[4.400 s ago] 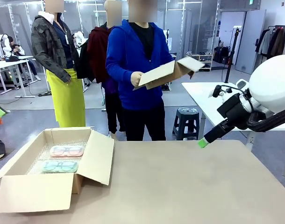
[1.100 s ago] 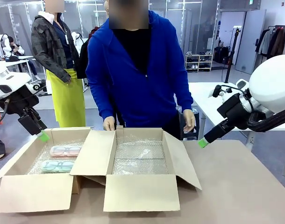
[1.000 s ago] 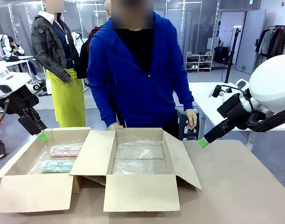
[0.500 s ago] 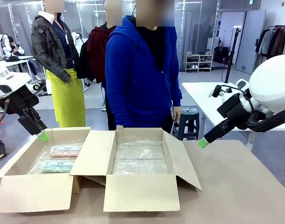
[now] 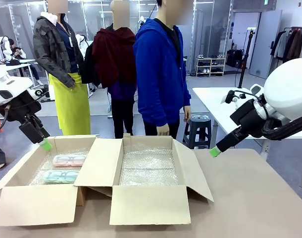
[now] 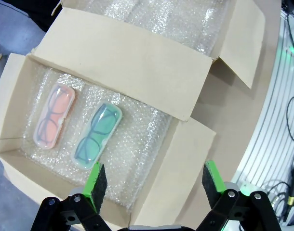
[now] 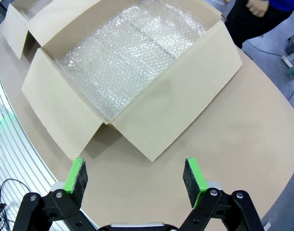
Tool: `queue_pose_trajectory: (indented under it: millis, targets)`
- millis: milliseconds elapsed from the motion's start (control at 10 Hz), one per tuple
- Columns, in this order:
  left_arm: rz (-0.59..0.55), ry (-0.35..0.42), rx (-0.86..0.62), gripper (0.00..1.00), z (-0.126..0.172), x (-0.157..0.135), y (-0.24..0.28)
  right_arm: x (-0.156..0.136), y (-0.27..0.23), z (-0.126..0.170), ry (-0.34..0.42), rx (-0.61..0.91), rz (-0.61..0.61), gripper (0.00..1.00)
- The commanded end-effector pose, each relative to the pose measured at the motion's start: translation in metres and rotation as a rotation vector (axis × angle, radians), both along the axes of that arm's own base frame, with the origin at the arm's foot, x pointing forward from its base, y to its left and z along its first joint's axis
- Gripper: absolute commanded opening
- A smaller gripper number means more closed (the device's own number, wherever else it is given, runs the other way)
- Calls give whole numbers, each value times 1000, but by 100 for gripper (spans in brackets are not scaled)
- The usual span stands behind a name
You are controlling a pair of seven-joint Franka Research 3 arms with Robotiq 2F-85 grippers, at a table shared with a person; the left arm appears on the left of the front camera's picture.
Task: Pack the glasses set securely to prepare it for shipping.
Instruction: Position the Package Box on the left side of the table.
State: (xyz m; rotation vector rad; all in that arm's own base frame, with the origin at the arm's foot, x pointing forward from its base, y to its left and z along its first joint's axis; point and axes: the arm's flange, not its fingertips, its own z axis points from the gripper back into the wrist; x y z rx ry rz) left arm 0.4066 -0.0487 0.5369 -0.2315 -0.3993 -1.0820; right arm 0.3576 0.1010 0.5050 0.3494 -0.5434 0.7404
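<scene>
The glasses set lies on bubble wrap in the open left cardboard box [image 5: 22,198]: a pale pink case [image 5: 69,160] [image 6: 52,115] and a mint green case [image 5: 60,176] [image 6: 97,129], side by side, each showing eyeglass frames. My left gripper [image 5: 46,145] [image 6: 151,181] hovers open above the far left corner of that box, holding nothing. A second open box [image 5: 151,203] [image 7: 171,110], lined with bubble wrap and holding nothing else, stands at the table's middle. My right gripper [image 5: 214,151] [image 7: 136,176] hangs open above the table to the right of it.
A person in a blue hoodie [image 5: 161,74] stands just behind the middle box, turned sideways, one hand [image 5: 163,130] hanging near its far wall. Two clothed mannequins stand farther back. Bare brown table [image 5: 255,198] stretches to the right of the boxes.
The person has turned sideways, stepping right. My left arm has moved over the left box; my right arm has not moved.
</scene>
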Motion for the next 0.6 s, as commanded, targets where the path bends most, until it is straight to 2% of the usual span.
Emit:
queue_pose_trajectory:
  millis: [0,500]
  targets:
    - [14,-13,18,100,3,-2,1,-2,3,-1,0,-5,-14,100]
    - [14,-13,18,100,3,-2,1,-2,3,-1,0,-5,-14,100]
